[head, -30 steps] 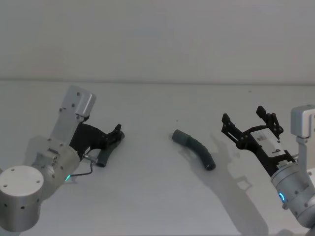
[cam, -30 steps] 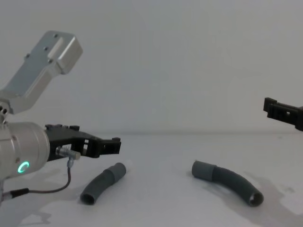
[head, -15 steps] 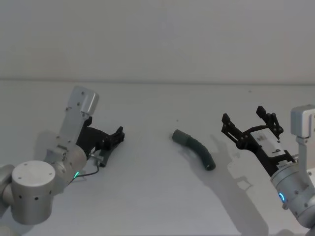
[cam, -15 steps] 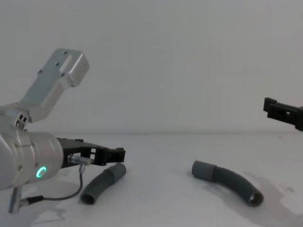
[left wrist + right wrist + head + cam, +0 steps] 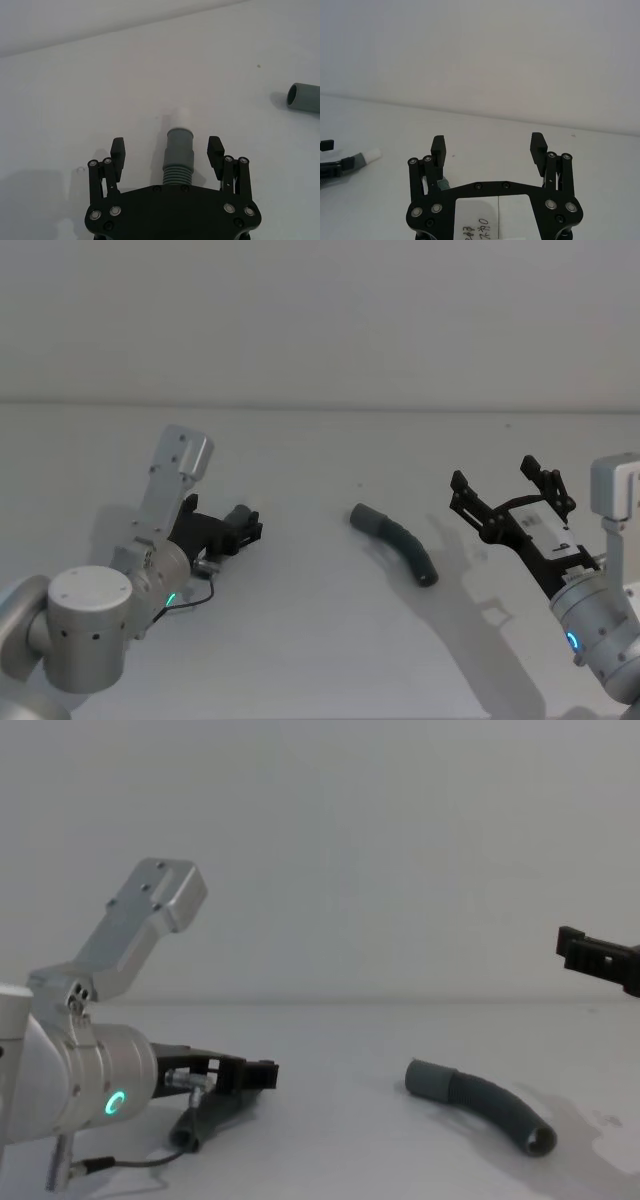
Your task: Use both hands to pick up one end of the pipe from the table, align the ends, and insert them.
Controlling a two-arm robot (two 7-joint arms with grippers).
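In the left wrist view, the left gripper (image 5: 167, 147) stood released, its jaws wide on either side of the shorter pipe piece (image 5: 178, 159) and apart from it. The piece's narrow cuff (image 5: 179, 137) pointed away over the table (image 5: 75, 85), and the longer piece (image 5: 305, 98) lay well apart.

In the right wrist view, the right gripper (image 5: 488, 145) was spread open and held nothing.

In the head view, the longer piece lay on the table between the two grippers.

In the chest view, the shorter piece seemed to rest on the table under the left gripper. The right gripper hung above the surface.
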